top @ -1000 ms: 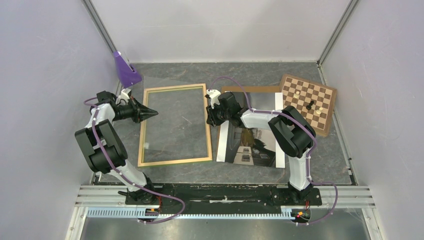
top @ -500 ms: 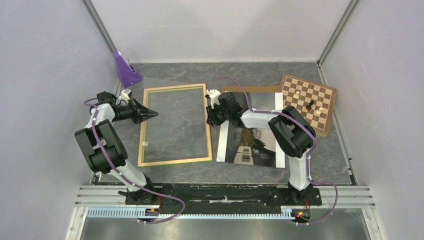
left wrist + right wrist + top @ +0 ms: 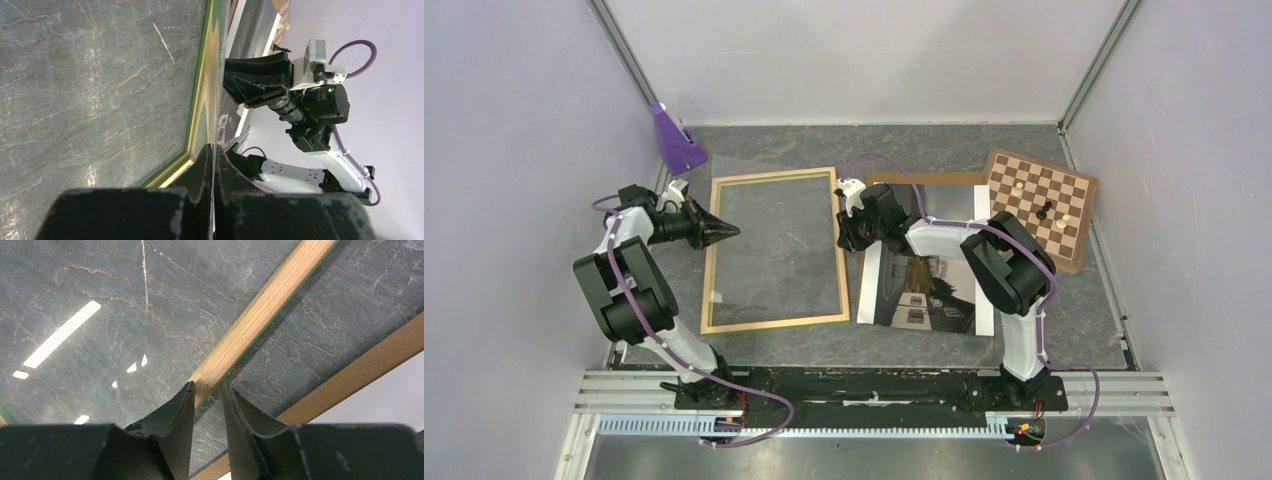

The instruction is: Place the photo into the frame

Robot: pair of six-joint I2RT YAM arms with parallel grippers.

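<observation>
Grey marble table | frame pale wood, thin-railed | photo dark, white-edged

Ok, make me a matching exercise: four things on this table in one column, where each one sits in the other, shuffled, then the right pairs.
Things
1. pale wooden rectangular picture frame
2. glossy dark rectangular photo print
3. brown-and-cream chequered wooden chessboard
4. purple plastic wedge-shaped piece

Places
A. far right corner, chess pieces standing on it
B. far left corner
C. left of centre, its right rail between the fingers of the right tool
D. lying flat just right of the frame

Pairs: 1-C, 2-D, 3-A, 4-B
</observation>
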